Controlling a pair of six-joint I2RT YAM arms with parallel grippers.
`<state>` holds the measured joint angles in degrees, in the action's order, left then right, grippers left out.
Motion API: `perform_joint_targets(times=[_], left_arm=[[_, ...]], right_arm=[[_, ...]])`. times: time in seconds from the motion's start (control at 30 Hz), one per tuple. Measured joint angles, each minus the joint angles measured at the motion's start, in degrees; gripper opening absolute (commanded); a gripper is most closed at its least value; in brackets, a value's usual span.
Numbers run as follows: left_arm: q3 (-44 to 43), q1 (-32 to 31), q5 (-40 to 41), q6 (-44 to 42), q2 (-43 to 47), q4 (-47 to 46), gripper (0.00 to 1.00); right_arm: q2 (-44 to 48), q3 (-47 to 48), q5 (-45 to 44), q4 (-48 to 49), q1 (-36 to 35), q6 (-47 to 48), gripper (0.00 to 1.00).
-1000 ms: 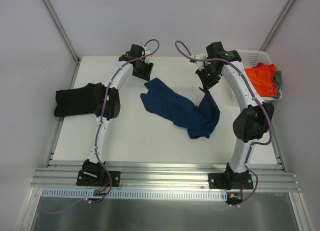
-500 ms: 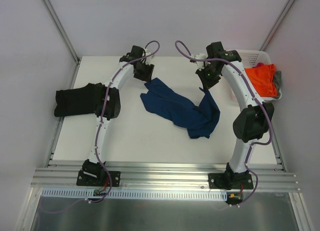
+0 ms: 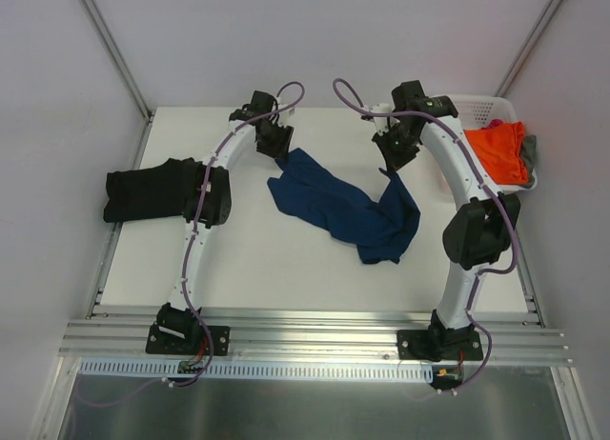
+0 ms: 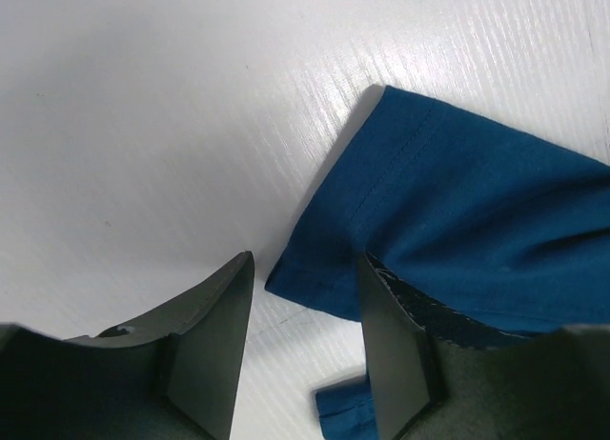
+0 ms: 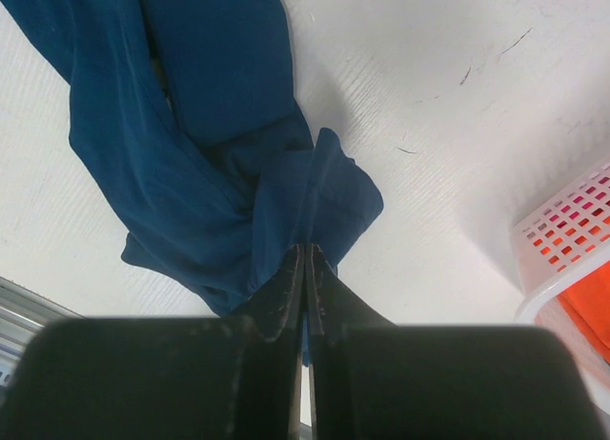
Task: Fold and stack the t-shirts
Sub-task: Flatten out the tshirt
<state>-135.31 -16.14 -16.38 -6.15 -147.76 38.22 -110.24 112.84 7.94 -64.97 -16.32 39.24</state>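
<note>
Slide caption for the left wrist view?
Left hand, open, poised over a hemmed corner of the navy t-shirt on the white table.

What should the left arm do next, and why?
Probably close the left end effector on the navy t-shirt at its hemmed corner. Its jaws stand open with that corner lying between them on the table, while the right end effector is shut on a bunched part of the same shirt.

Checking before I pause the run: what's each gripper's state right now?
Left gripper: open over an edge of the navy t-shirt, nothing gripped.
Right gripper: closed on a fold of the same navy t-shirt.
</note>
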Motion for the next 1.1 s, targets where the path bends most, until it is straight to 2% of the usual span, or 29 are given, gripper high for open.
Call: perform_joint_targets(times=[0.07,0.1,0.3,0.37,0.43,0.83,1.1], left_arm=[[0.00,0.00,0.00,0.13,-0.04,-0.07,0.43],[0.00,0.02,0.00,0.20,-0.07,-0.11,0.37],[-0.09,0.02,-0.07,0.83,-0.20,-0.17,0.27],[-0.09,0.00,-0.07,0.96,-0.20,-0.13,0.10],[-0.09,0.00,-0.09,1.09,-0.20,-0.11,0.00],[2.25,0.02,1.66,-0.52,2.67,0.52,0.00],[8.57,0.13,4.15,-3.98,19.52,1.73,0.00]], right_arm=[[-0.33,0.00,0.00,0.00,0.00,-0.11,0.01],[-0.55,0.00,0.00,0.00,0.00,-0.15,0.01],[-1.73,0.44,0.00,0.00,0.00,-0.28,0.00],[-1.81,0.44,0.00,0.00,0.00,-0.28,0.01],[-1.81,0.50,0.00,0.00,0.00,-0.28,0.01],[-1.81,2.19,-2.73,0.13,0.31,-0.22,0.01],[0.63,6.49,-7.98,2.60,3.67,-0.17,0.01]])
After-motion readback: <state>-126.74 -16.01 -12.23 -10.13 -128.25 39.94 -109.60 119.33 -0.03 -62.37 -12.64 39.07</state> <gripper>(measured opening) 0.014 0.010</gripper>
